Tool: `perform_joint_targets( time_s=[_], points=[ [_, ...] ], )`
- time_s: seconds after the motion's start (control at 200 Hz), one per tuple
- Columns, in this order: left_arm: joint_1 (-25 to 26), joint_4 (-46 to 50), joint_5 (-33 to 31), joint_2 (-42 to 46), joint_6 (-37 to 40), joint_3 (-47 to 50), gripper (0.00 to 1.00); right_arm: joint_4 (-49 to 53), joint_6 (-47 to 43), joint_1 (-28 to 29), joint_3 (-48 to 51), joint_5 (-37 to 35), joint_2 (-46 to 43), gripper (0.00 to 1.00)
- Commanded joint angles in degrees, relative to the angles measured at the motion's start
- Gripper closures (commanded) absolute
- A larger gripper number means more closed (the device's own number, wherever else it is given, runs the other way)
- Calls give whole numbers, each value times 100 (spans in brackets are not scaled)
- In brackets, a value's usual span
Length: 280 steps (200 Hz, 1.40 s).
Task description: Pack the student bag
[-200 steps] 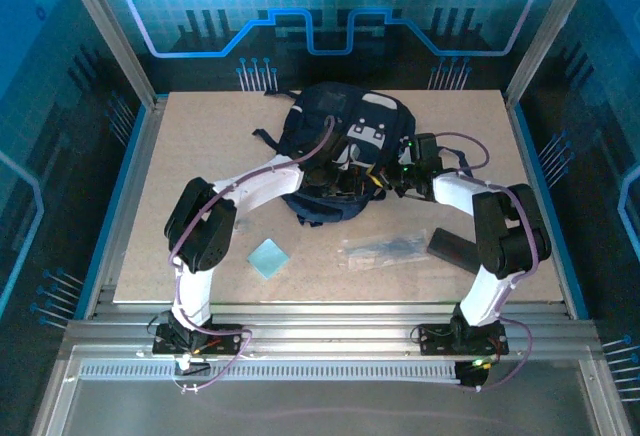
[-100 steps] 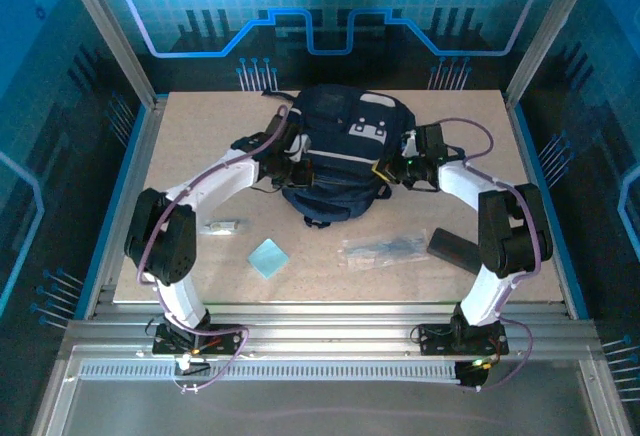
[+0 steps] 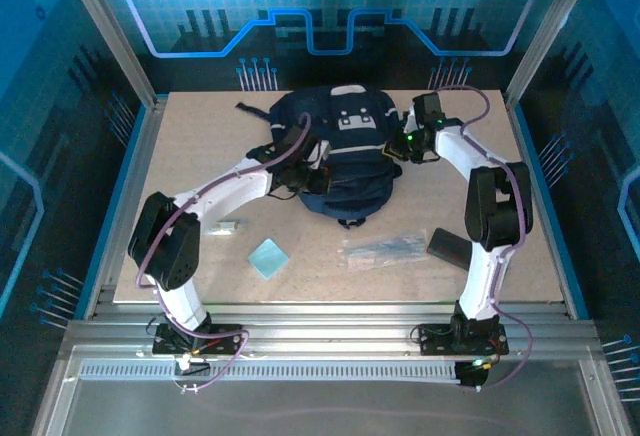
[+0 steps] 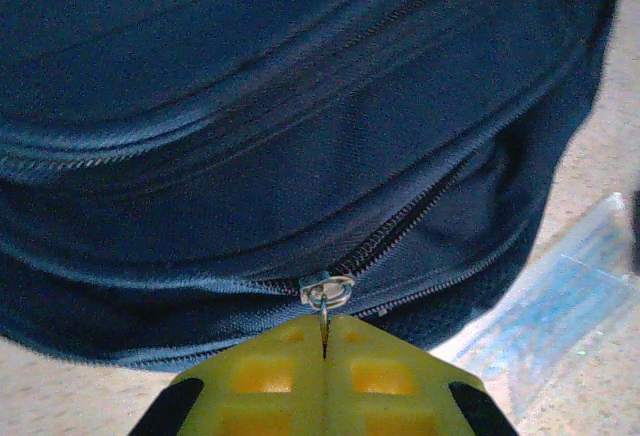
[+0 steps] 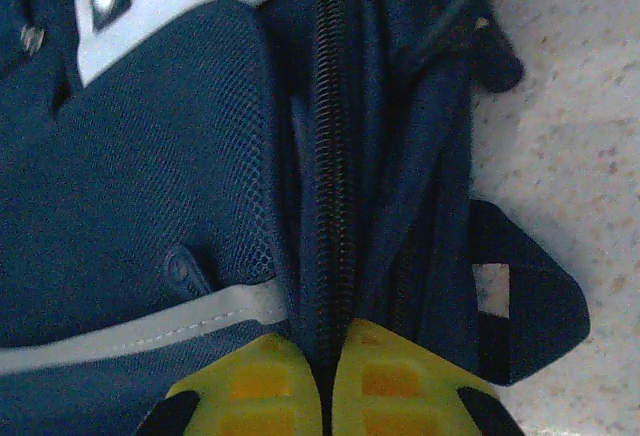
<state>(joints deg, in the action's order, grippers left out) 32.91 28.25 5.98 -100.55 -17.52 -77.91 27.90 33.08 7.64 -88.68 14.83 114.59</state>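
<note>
The student bag [image 3: 345, 156], dark navy with light grey patches, lies at the back middle of the table. My left gripper [image 3: 312, 172] is at its near-left side. In the left wrist view the yellow fingers [image 4: 270, 376] are shut on the metal zipper pull [image 4: 325, 296], with my left gripper [image 4: 325, 331] right under the slider; the zipper gapes to the slider's right. My right gripper [image 3: 396, 146] is at the bag's right side. My right gripper [image 5: 327, 351] is shut on the bag's fabric along a closed zipper seam [image 5: 330, 156], beside a grey stripe [image 5: 130, 331].
On the near table lie a teal square pad [image 3: 268, 257], a small white item [image 3: 225, 226], a clear plastic packet of pens [image 3: 385, 248] and a flat black case [image 3: 452, 249]. The packet [image 4: 560, 306] lies just in front of the bag. Metal frame posts stand at the table's corners.
The bag has turned a little in about the same place. My right gripper moved back with it. My left gripper went out to the bag's left side, then slid right along it.
</note>
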Motion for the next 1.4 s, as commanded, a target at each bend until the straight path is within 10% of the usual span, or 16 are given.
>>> perform_joint_targets(
  time_s=[0.0,0.18,0.465,0.695,0.815,0.951,1.396],
  points=[
    [224,54,480,161,-335,-264,100,-366,263,-262,-416,-835,27,72],
    [253,-635,703,-319,-585,-517,100,-556,450,-261,608,-797,-1133,29],
    [259,-962,888,-519,-562,-727,100,-1119,1501,148,2773,-348,-3016,6],
    [266,-1154,1013,-334,-550,-387,100,-1569,2200,835,2695,-582,-2138,4],
    [260,-1147,1141,-356,-553,-288,100,-2191,2774,1092,2576,-571,-1353,17],
    [224,-1081,989,-316,-456,-93,100,-2600,3032,1129,2630,-834,-899,100],
    [-1278,-244,-207,-60,278,815,100,-2670,2789,845,2723,-693,-750,100]
  ],
)
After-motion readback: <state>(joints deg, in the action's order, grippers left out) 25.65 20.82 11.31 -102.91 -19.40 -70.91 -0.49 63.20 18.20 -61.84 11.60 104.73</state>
